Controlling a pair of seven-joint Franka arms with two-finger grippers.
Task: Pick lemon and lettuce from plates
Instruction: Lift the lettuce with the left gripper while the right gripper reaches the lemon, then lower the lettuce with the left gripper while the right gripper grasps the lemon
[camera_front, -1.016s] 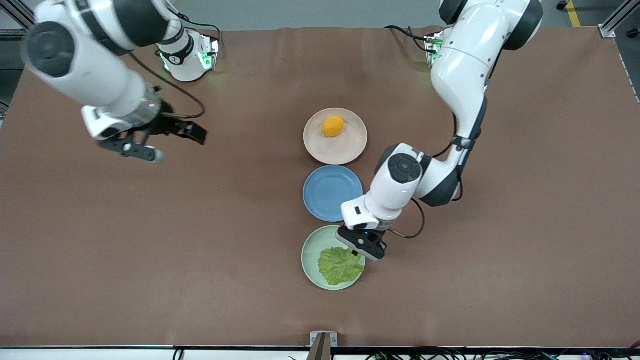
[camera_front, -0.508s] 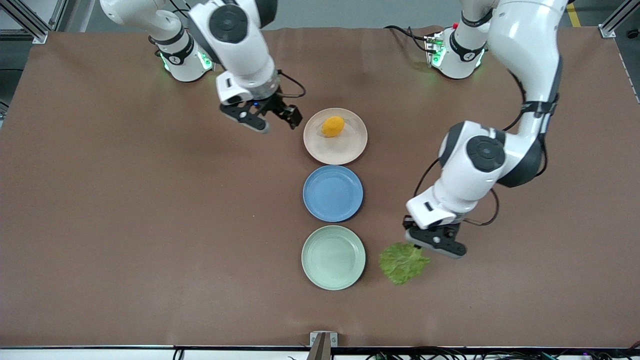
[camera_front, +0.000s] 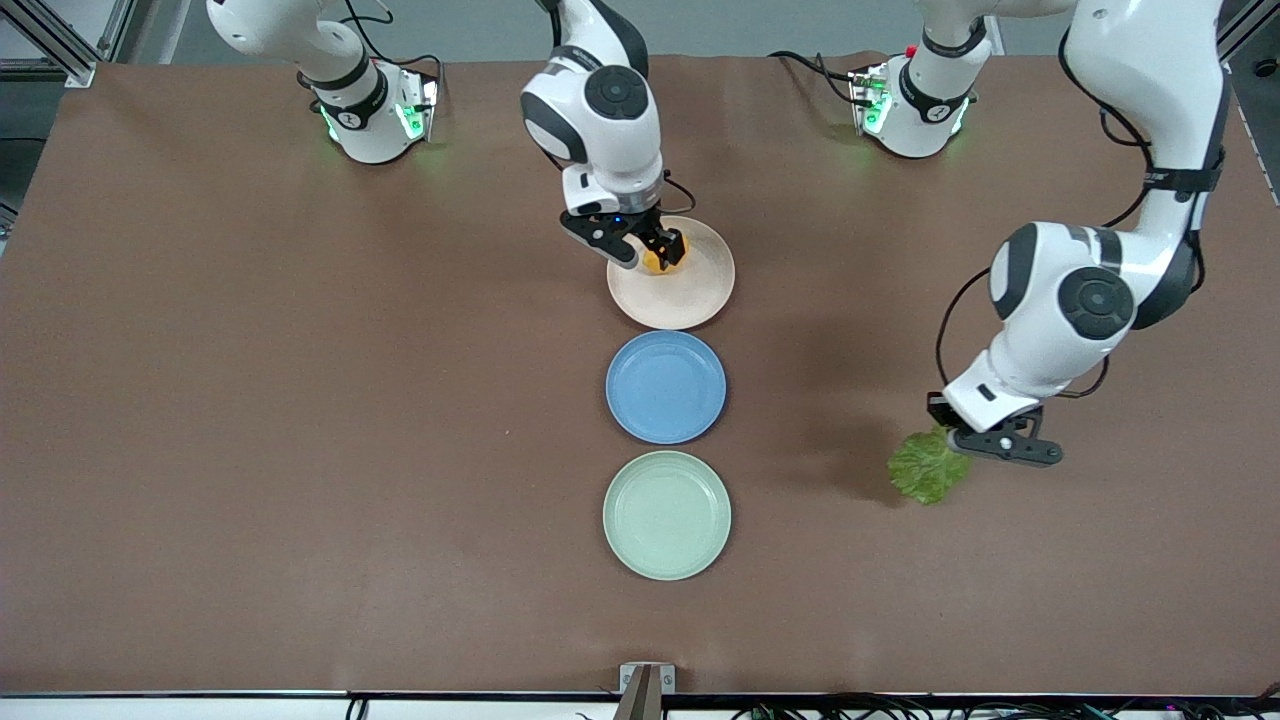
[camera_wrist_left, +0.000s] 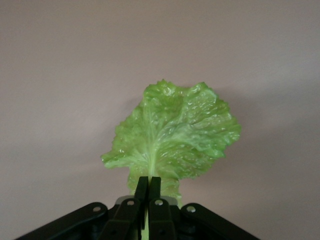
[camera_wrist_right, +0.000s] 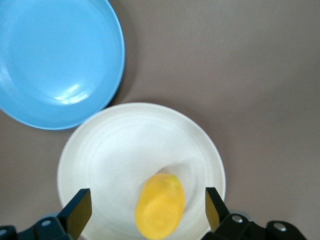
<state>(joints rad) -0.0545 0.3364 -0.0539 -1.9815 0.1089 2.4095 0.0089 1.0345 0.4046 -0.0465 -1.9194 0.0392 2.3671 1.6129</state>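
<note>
The orange-yellow lemon (camera_front: 664, 256) lies on the beige-pink plate (camera_front: 690, 295). My right gripper (camera_front: 645, 250) is open right over it, a finger on each side; in the right wrist view the lemon (camera_wrist_right: 160, 205) sits between the fingers (camera_wrist_right: 77, 210) on the plate (camera_wrist_right: 110, 150). My left gripper (camera_front: 965, 438) is shut on the stalk of the green lettuce (camera_front: 927, 468) and holds it over bare table toward the left arm's end. In the left wrist view the leaf (camera_wrist_left: 172, 135) hangs from the gripper (camera_wrist_left: 148, 186). The mint green plate (camera_front: 667, 515) is empty.
A blue plate (camera_front: 666, 386) sits between the beige-pink and the mint green plates; it also shows in the right wrist view (camera_wrist_right: 55, 55). The brown table (camera_front: 300, 430) lies open round the row of plates.
My left gripper lifted the lettuce off the mint green plate and carried it toward the left arm's end. My right gripper swung in and came down open around the lemon.
</note>
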